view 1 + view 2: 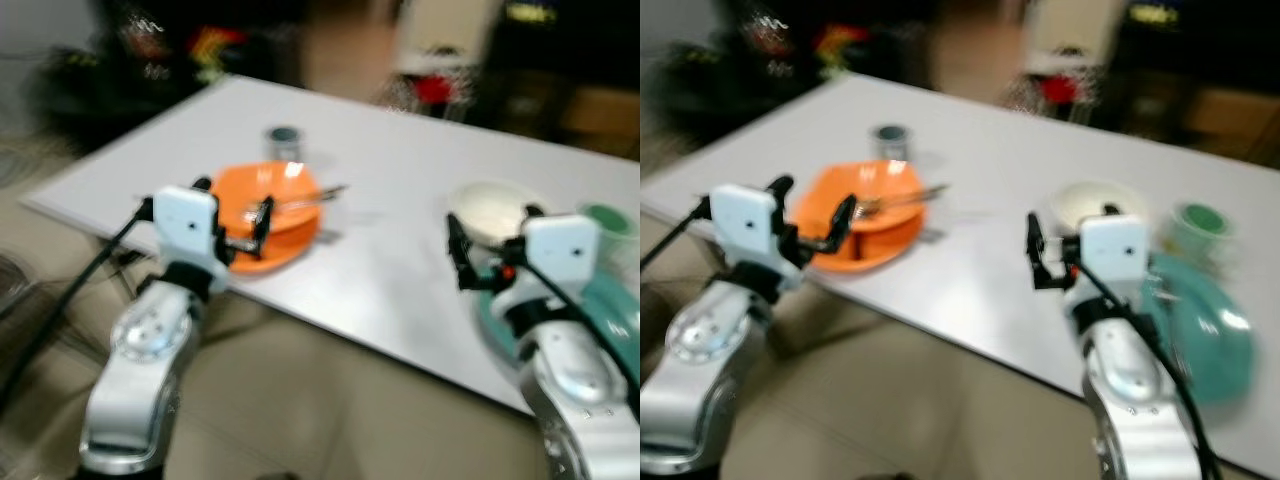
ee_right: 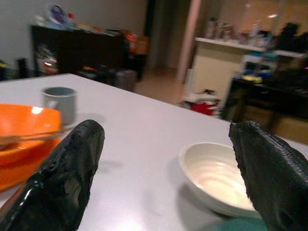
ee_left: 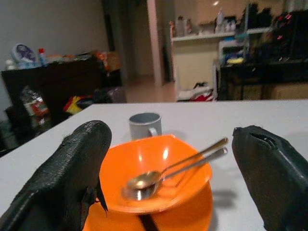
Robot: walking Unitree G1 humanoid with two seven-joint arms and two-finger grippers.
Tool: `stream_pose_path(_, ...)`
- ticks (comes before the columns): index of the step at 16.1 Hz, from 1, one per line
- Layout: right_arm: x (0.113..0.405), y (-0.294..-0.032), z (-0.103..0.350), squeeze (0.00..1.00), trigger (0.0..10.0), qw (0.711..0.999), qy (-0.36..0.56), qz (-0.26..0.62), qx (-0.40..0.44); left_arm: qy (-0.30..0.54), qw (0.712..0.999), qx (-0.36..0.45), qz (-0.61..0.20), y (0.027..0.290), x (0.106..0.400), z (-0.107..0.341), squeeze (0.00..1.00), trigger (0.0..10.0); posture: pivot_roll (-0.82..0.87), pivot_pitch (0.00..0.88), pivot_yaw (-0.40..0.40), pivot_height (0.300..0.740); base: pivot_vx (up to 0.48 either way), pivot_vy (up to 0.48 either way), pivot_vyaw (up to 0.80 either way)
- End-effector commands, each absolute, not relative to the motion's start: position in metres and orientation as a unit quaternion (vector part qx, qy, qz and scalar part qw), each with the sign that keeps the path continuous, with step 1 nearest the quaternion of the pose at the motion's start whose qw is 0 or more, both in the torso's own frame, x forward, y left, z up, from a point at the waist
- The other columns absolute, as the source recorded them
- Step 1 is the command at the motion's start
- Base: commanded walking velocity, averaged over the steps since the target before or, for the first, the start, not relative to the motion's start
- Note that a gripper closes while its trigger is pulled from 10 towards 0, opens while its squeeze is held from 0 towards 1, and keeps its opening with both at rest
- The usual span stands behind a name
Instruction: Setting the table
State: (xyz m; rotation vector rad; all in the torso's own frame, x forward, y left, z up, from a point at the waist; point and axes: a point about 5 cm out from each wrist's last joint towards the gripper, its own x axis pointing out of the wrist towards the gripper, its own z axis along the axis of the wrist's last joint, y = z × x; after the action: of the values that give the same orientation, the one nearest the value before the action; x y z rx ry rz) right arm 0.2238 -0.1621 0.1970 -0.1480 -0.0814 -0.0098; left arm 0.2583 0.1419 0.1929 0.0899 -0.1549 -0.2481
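Left hand: fingers apart, empty, poised at the near edge of the counter, aimed at the orange bowl.
Right hand: fingers apart, empty, level with the counter edge, aimed toward the cream bowl.
Orange bowl: straight ahead of the left hand, just past its fingertips, resting on an orange plate.
Spoons: 2 spoons lying inside the orange bowl, handles sticking out over the rim on the side toward the right hand.
Grey mug: beyond the orange bowl, farther from the left hand, upright.
Cream bowl: just ahead of the right hand, slightly to its outer side, empty.
Teal plate: beside and under the right arm, at the counter edge.
Green-topped item: beyond the teal plate; head views blurred, possibly a cup, hard to say.
Stage: likely an approach, nothing gripped yet, settings not yet laid out.
Risk 1: closing on the orange bowl rim could tip it on the plate and spill the spoons, given the overhanging handles.
Risk 2: pushing forward too low could shove plate and bowl into the mug.
Risk 3: right forearm sweeping sideways could knock the teal plate off the near edge.
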Motion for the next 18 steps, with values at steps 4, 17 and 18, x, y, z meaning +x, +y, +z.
stream_pose_path(4,0.223,-0.162,0.198,1.00,10.0,0.997,-0.038,-0.005,-0.069,-0.055,0.992,0.017,-0.113,0.141,0.254,0.188,1.00,10.0,0.00,0.000,-0.005,0.740,0.000,0.000,0.80)
stream_pose_path(17,0.223,-0.169,0.186,1.00,10.0,0.996,-0.035,-0.068,-0.050,-0.006,0.993,0.068,-0.096,0.150,0.255,0.177,0.04,10.0,0.00,0.000,-0.004,0.740,0.000,0.286,0.55)
stream_pose_path(18,0.223,-0.168,0.182,1.00,10.0,0.997,-0.011,-0.057,-0.046,-0.005,0.993,0.067,-0.097,0.150,0.255,0.177,0.04,10.0,0.00,0.000,-0.004,0.740,0.000,0.480,0.00)
